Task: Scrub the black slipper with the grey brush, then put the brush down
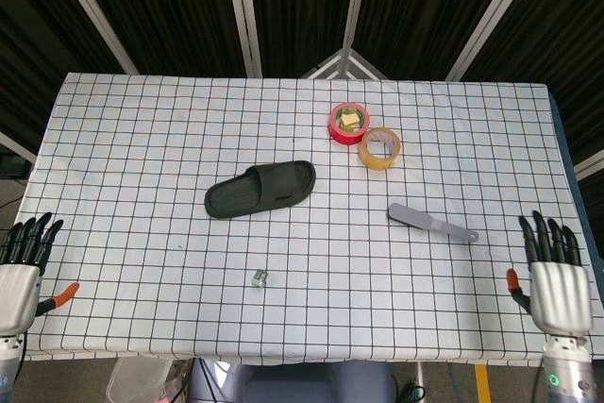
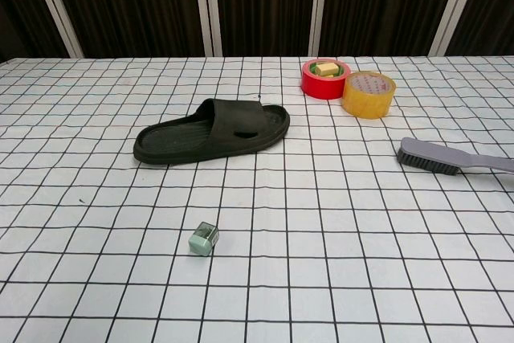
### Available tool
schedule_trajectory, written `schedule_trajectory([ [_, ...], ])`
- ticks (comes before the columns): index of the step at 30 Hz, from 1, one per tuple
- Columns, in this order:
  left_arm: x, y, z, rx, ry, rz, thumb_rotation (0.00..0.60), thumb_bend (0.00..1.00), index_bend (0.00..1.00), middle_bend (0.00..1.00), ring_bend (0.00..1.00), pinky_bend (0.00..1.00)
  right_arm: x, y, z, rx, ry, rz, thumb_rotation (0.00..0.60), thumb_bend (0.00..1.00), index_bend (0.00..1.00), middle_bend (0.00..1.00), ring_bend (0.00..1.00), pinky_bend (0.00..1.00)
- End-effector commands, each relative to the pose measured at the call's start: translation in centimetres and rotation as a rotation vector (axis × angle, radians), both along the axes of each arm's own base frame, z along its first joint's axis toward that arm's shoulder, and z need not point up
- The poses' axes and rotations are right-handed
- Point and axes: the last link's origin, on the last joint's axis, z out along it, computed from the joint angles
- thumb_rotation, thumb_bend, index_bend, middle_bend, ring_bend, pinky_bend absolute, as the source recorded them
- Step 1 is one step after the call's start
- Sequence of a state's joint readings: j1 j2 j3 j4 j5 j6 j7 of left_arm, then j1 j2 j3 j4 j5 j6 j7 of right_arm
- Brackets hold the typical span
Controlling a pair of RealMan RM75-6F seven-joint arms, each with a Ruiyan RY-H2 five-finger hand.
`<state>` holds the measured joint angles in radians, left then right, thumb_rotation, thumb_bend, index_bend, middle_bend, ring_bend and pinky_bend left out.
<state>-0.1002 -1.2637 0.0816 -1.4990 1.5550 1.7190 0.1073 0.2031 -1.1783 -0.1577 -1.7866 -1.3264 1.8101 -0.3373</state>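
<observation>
Only the head view shows the robot hands, both at the very bottom corners and partly cut off by the frame edge. The left robot hand [image 1: 21, 276] hangs off the near left corner of the desk [image 1: 142, 139], its dark fingers straight and spread, an orange-tipped thumb sticking out to the side, holding nothing. The right robot hand [image 1: 553, 280] sits at the near right corner in the same posture, fingers fanned and empty, its wrist running out of frame. The chest view shows neither of them, and it crops the end of the brush handle at its right edge.

The matte black rubber slide slipper [image 1: 260, 190] lies sole-down near the middle of the desk, its wide strap arching over the footbed. The grey plastic long-handled scrubbing brush [image 1: 431, 223] lies flat to the right of it, well apart, bristle head toward the slipper and thin handle pointing to the right edge.

Behind the brush stand a red roll of tape [image 1: 347, 123] with a small yellowish block inside its core, and touching or just beside it a translucent yellow-brown roll of packing tape [image 1: 380, 147]. A small pale green cube-like object [image 1: 260, 278] rests near the front; its detail is too small to read. The desk wears a white cloth with a black grid.
</observation>
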Motion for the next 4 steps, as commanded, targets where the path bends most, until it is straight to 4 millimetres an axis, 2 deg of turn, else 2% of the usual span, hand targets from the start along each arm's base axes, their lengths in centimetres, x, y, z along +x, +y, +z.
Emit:
schedule_trajectory([
  [1, 0.34, -0.98, 0.00, 0.010, 0.027, -0.040, 0.600, 0.09, 0.00, 0.00, 0.00, 0.02, -2.64, 3.26, 1.66, -0.001, 0.000, -0.050, 0.600, 0.44, 0.00, 0.00, 0.00, 0.07],
  [4, 0.68, -1.53, -0.14, 0.014, 0.037, -0.058, 0.600, 0.09, 0.00, 0.00, 0.00, 0.02, -2.63, 3.60, 2.45, -0.021, -0.004, -0.036, 0.600, 0.44, 0.00, 0.00, 0.00, 0.07],
])
